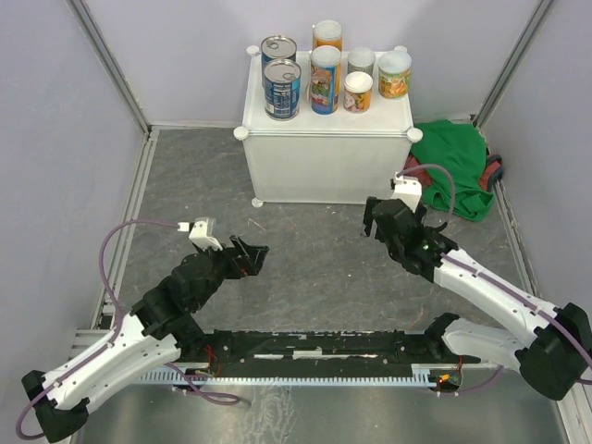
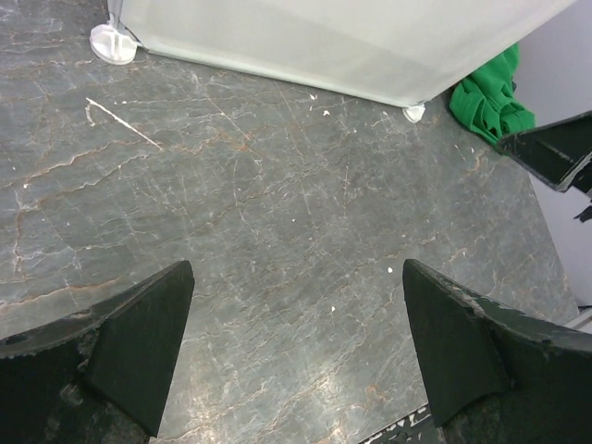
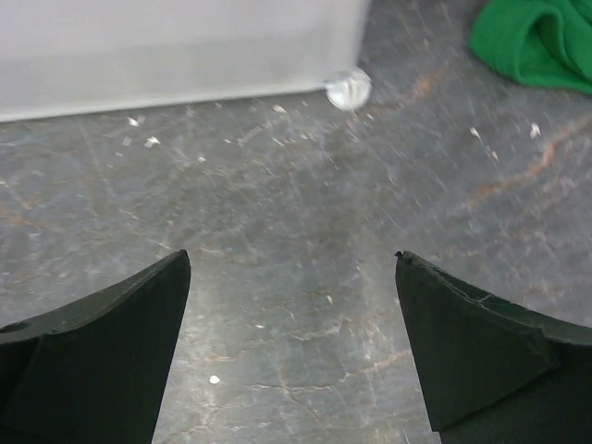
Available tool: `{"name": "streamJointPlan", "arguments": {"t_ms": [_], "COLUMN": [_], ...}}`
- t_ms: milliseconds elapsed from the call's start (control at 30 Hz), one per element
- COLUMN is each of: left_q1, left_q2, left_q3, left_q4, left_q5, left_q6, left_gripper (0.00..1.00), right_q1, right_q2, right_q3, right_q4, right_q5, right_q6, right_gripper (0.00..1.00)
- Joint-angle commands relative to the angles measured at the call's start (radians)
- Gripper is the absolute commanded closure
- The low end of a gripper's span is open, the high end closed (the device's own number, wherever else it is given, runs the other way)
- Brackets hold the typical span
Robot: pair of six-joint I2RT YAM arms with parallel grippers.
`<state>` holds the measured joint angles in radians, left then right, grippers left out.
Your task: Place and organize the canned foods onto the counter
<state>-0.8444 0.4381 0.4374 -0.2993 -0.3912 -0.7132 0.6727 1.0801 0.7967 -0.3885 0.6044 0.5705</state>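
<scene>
Bright even lighting, soft shadows, right wrist view blurred

Item 1: crumpled green fabric cloth (image 1: pixel 460 166), heaped at the far right of the bench, near the right wall.
Item 2: dark grey marble-patterned bench (image 1: pixel 314 250), veined brown and white, scattered white specks, one thin white scratch (image 2: pixel 123 124).
Item 3: small dark red and black object (image 1: pixel 494 171), touching the cloth's right edge; kind unclear.
Item 4: pale lilac enclosure walls (image 1: pixel 176 55), with silver metal rails (image 1: pixel 132 199) along the base.
</scene>
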Motion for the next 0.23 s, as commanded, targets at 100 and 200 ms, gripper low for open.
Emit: {"name": "streamJointPlan", "arguments": {"t_ms": [100, 200], "left_q1": [-0.004, -0.004], "left_q2": [-0.045, -0.064], "left_q3": [-0.032, -0.034], "left_q4": [0.012, 0.003], "left_q5": [-0.004, -0.004], "left_q6": [-0.032, -0.031], "left_gripper": [0.00, 0.00], "right_q1": [0.024, 0.035], "right_q2": [-0.073, -0.139], "right_q3": [-0.128, -0.181], "right_q4": [-0.055, -0.041], "right_q5": [0.107, 0.111], "right_q6": [0.154, 0.173], "right_gripper": [0.01, 0.01]}}
